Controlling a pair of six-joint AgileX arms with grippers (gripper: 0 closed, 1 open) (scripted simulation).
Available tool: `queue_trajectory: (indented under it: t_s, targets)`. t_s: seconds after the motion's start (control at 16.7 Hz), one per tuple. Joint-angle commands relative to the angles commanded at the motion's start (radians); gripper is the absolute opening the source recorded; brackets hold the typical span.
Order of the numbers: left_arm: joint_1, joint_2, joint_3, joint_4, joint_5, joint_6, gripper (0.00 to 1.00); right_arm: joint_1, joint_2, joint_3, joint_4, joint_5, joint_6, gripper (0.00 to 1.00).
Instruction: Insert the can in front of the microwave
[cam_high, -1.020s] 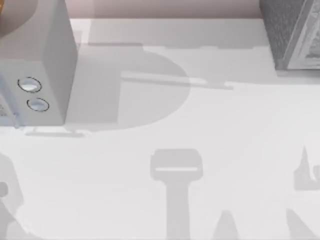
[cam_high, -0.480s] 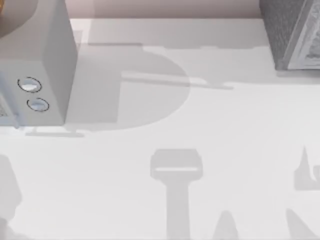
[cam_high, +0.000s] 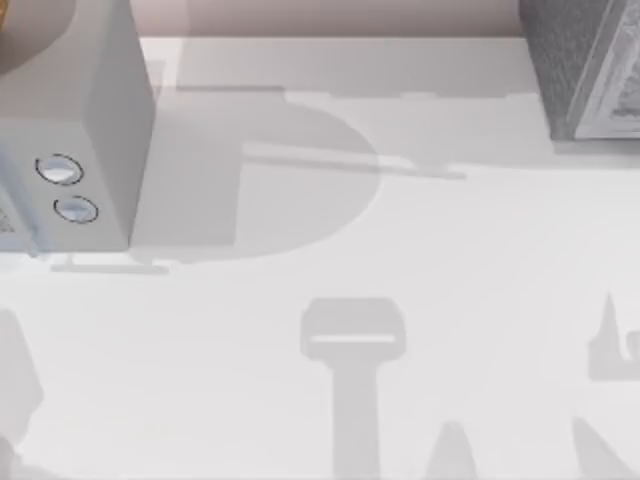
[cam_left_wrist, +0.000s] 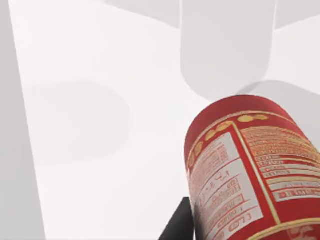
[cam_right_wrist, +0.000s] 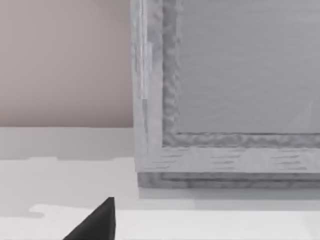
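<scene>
The can (cam_left_wrist: 250, 165) is red with gold trim and a white printed label. It fills the near part of the left wrist view, tilted over the white table (cam_left_wrist: 100, 100). My left gripper (cam_left_wrist: 235, 222) is shut on the can, and one dark finger (cam_left_wrist: 177, 225) shows beside its lower end. The microwave (cam_high: 70, 120) is a pale grey box at the top view's left edge, with two round silver dials (cam_high: 60, 170) on its front. My right gripper (cam_right_wrist: 100, 222) shows as a dark tip low in the right wrist view, facing a speckled box.
A darker speckled grey box (cam_high: 585, 70) with a light panel stands at the table's back right corner, close ahead in the right wrist view (cam_right_wrist: 225, 90). A pinkish wall (cam_high: 330, 15) runs behind the table. Arm shadows lie across the table (cam_high: 450, 250).
The arm shadow at the top view's lower left edge has shifted slightly. The microwave and the speckled box have not moved.
</scene>
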Motion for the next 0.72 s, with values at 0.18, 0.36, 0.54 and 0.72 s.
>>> queue_trajectory:
  t_s: [0.18, 0.36, 0.54, 0.72]
  targets:
    - [0.000, 0.000, 0.000, 0.000, 0.000, 0.000, 0.53, 0.000, 0.000, 0.000, 0.000, 0.000, 0.000, 1.00]
    - [0.000, 0.000, 0.000, 0.000, 0.000, 0.000, 0.75, 0.000, 0.000, 0.000, 0.000, 0.000, 0.000, 1.00]
    - [0.000, 0.000, 0.000, 0.000, 0.000, 0.000, 0.98, 0.000, 0.000, 0.000, 0.000, 0.000, 0.000, 1.00]
    - [0.000, 0.000, 0.000, 0.000, 0.000, 0.000, 1.00, 0.000, 0.000, 0.000, 0.000, 0.000, 0.000, 1.00]
